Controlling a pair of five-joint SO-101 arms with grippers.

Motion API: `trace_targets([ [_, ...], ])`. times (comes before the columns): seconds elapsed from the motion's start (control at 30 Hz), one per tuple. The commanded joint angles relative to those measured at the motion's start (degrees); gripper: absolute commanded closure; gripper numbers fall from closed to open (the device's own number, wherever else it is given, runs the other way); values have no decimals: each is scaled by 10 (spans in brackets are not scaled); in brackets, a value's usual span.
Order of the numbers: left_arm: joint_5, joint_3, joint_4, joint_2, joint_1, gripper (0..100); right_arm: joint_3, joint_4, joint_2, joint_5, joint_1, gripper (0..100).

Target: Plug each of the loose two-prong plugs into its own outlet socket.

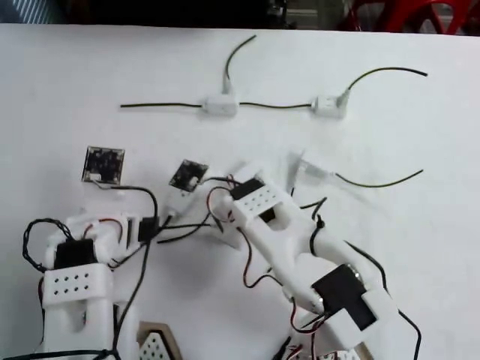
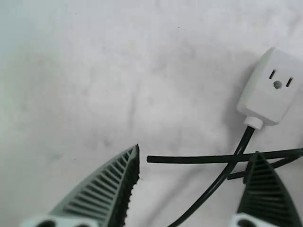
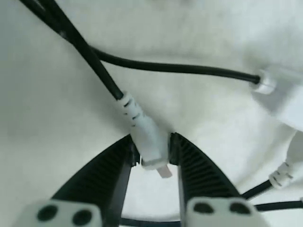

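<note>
White plug (image 3: 143, 128) (probably two-prong) in right end effector (image 3: 152, 144)

Both arms (image 1: 279, 244) are white shells with black servos (image 1: 343, 296), red-and-black wiring (image 1: 248, 276) and dark ribbed end effector fingers (image 2: 110, 189).

A corded white piece (image 1: 306, 169) at three o'clock of the tabletop's (image 1: 75, 75) middle was blurred; the plug's (image 3: 147, 139) prongs were too.
</note>
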Motion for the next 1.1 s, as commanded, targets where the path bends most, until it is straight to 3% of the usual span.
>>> trace_targets([
  [0.0, 4, 1, -11, -9, -5, 654, -63, 52, -7, 0, 4, 841],
  [0.97, -18, 9, -12, -10, -3, 654, -122, 7, 62, 4, -8, 869],
  [1.07, -18, 9, -12, -10, -3, 654, -122, 7, 60, 5, -8, 920],
])
